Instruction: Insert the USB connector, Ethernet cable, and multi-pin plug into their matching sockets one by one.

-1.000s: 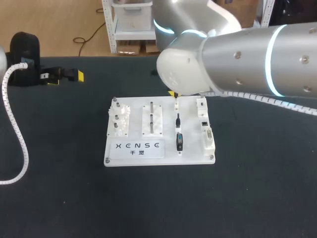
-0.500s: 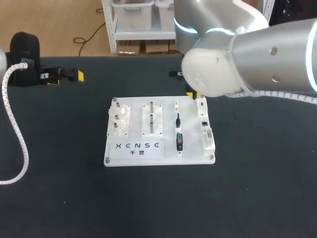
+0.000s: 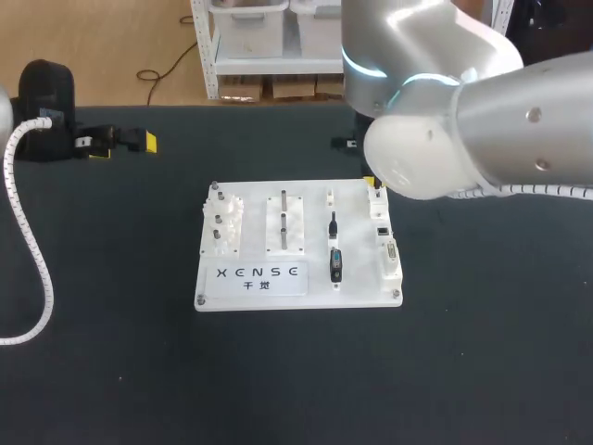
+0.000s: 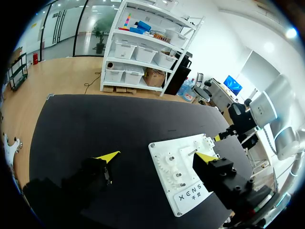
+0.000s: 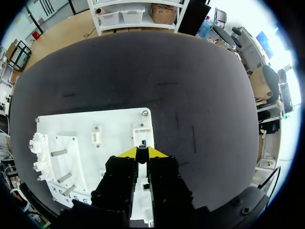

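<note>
The white board (image 3: pixel 296 289) lies mid-table. Its plug column holds a thin black plug (image 3: pixel 333 225) and a larger black multi-pin plug (image 3: pixel 335 264); the top holder (image 3: pixel 330 197) looks empty. The socket column (image 3: pixel 384 243) runs along the board's right edge. My right gripper (image 3: pixel 370 182) hangs over that column's far end. In the right wrist view the right gripper (image 5: pixel 142 151) is shut on a small dark plug (image 5: pixel 142 148), apparently the USB connector, just above the top socket block (image 5: pixel 142 133). My left gripper (image 3: pixel 116 142) rests at the far left, open (image 4: pixel 157 156) and empty.
White gear fixtures (image 3: pixel 222 225) and a block with metal pegs (image 3: pixel 284 222) fill the board's left half. My left arm's white coiled cable (image 3: pixel 37 250) hangs over the table's left side. My right arm's bulk hides the table behind the board's right corner.
My right arm has swung to the right, carrying its gripper from the top holder of the plug column to above the socket column. The left arm has stayed still.
</note>
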Robot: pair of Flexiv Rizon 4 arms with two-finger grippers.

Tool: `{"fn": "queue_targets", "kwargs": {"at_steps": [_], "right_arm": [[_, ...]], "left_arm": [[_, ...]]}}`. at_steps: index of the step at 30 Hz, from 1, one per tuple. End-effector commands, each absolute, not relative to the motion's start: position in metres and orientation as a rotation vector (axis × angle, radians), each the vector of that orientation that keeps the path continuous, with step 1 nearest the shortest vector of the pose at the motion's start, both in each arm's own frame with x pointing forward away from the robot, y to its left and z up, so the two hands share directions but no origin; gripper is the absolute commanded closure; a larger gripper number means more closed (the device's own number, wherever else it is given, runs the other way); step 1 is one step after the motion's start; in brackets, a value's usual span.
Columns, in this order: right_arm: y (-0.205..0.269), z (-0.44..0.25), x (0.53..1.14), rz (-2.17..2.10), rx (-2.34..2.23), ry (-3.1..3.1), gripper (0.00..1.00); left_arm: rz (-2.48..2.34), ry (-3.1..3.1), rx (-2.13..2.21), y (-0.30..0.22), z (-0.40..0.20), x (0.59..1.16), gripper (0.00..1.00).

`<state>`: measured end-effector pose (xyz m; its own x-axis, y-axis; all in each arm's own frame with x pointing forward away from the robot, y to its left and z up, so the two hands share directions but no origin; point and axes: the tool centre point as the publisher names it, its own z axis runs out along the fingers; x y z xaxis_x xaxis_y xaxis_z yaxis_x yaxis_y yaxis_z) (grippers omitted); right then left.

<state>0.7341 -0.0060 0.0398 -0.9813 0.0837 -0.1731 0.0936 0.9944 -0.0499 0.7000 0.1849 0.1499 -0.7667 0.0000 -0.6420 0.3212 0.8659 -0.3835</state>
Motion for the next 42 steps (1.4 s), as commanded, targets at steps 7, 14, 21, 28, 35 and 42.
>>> {"fn": "queue_targets", "kwargs": {"at_steps": [7, 14, 21, 28, 35, 42], "right_arm": [[-0.006, 0.035, 0.733, -0.097, 0.132, 2.966, 1.00], [-0.008, 0.031, 0.735, -0.105, 0.133, 2.971, 1.00], [-0.009, 0.028, 0.736, -0.113, 0.138, 2.974, 1.00], [-0.009, 0.026, 0.737, -0.111, 0.134, 2.977, 1.00], [-0.007, 0.026, 0.737, -0.107, 0.126, 2.981, 1.00], [-0.006, 0.025, 0.736, -0.109, 0.110, 2.984, 1.00]], "left_arm": [[-0.637, 2.374, 0.231, 0.185, 0.150, 0.700, 0.00], [-0.637, 2.374, 0.231, 0.185, 0.150, 0.700, 0.00], [-0.637, 2.374, 0.231, 0.185, 0.150, 0.700, 0.00], [-0.637, 2.374, 0.231, 0.185, 0.150, 0.700, 0.00], [-0.637, 2.374, 0.231, 0.185, 0.150, 0.700, 0.00], [-0.637, 2.374, 0.231, 0.185, 0.150, 0.700, 0.00]]}}
